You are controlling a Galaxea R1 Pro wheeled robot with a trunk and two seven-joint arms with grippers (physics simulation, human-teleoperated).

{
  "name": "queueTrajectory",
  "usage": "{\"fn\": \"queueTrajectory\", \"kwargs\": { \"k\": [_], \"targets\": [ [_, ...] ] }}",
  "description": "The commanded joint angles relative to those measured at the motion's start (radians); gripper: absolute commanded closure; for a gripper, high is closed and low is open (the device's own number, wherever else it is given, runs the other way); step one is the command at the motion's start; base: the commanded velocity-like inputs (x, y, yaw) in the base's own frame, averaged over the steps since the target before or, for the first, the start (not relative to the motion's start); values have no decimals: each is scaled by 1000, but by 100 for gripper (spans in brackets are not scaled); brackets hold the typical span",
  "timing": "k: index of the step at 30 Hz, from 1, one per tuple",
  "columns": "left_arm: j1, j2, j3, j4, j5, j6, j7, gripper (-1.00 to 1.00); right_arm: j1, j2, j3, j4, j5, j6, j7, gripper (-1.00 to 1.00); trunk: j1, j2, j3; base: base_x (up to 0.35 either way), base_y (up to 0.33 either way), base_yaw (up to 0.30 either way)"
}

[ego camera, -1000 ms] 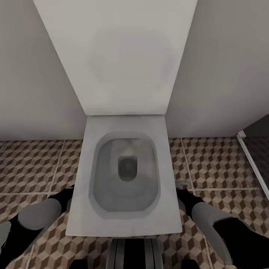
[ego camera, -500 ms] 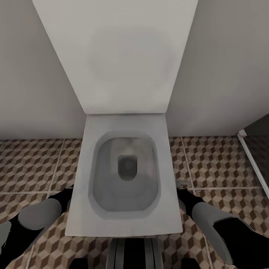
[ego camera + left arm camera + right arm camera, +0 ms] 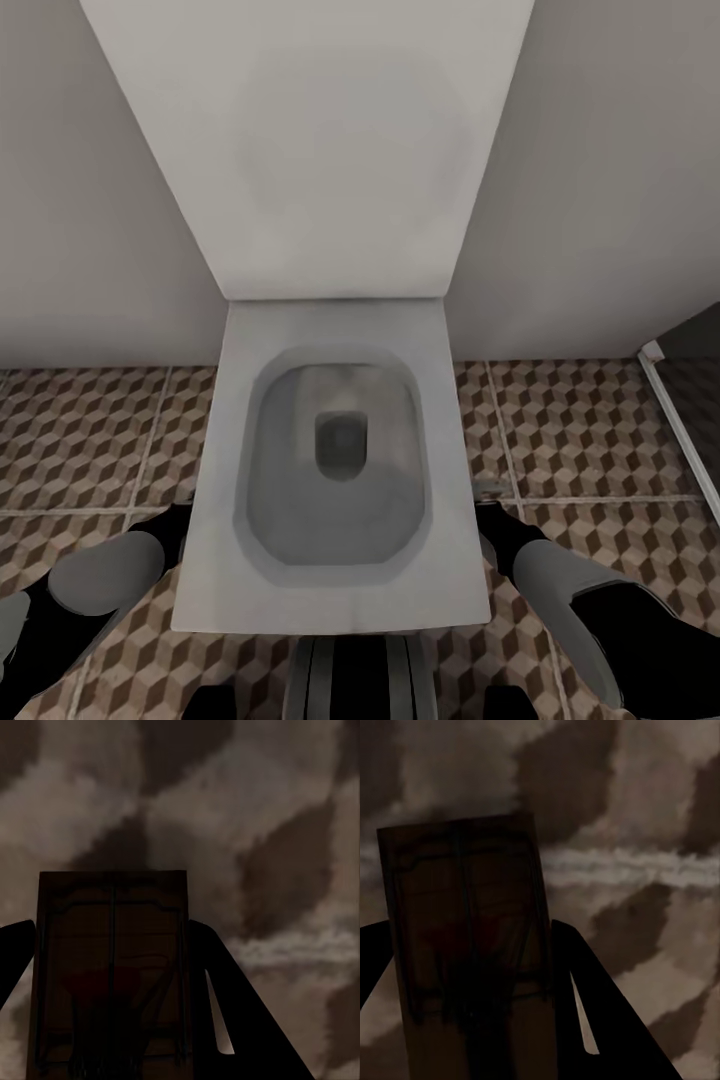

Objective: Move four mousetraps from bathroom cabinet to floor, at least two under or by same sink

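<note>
In the left wrist view a dark brown mousetrap [image 3: 112, 975] sits between the two black fingers of my left gripper [image 3: 112, 930], which is shut on it. My right gripper [image 3: 469, 937] is shut on a second mousetrap [image 3: 465, 945] in the right wrist view. Behind both traps lies the cube-patterned bathroom floor [image 3: 90, 440], close up and blurred. In the head view my left arm [image 3: 100, 580] and right arm [image 3: 560, 590] hang low on either side of a toilet, with their wrists beside its front corners.
A square white toilet [image 3: 330, 590] with its lid raised against the grey wall stands straight ahead, close to my base. A white frame edge [image 3: 680, 430] and a dark opening lie at the right. Tiled floor runs along both sides of the toilet.
The head view has shifted slightly, so the toilet looks a little larger and closer. Both arms hold the same pose.
</note>
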Motion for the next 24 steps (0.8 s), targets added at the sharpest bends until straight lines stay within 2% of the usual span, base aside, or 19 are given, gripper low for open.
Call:
{"fn": "queueTrajectory", "kwargs": {
  "k": [1, 15, 16, 24],
  "targets": [
    [0, 0, -8, 1, 8, 5, -5, 100, 1, 0, 10, 10, -33, 3, -4, 100, 0, 0, -2, 0, 0, 0],
    [0, 1, -8, 2, 8, 3, -5, 100, 1, 0, 10, 10, -33, 3, -4, 100, 0, 0, -6, 0, 0, 0],
    [0, 1, -8, 2, 8, 3, -5, 100, 2, 0, 10, 10, -33, 3, -4, -100, 0, 0, -6, 0, 0, 0],
    [0, 1, -8, 2, 8, 3, -5, 100, 1, -3, 9, 10, -34, 3, -5, -100, 0, 0, -6, 0, 0, 0]
  ]
}}
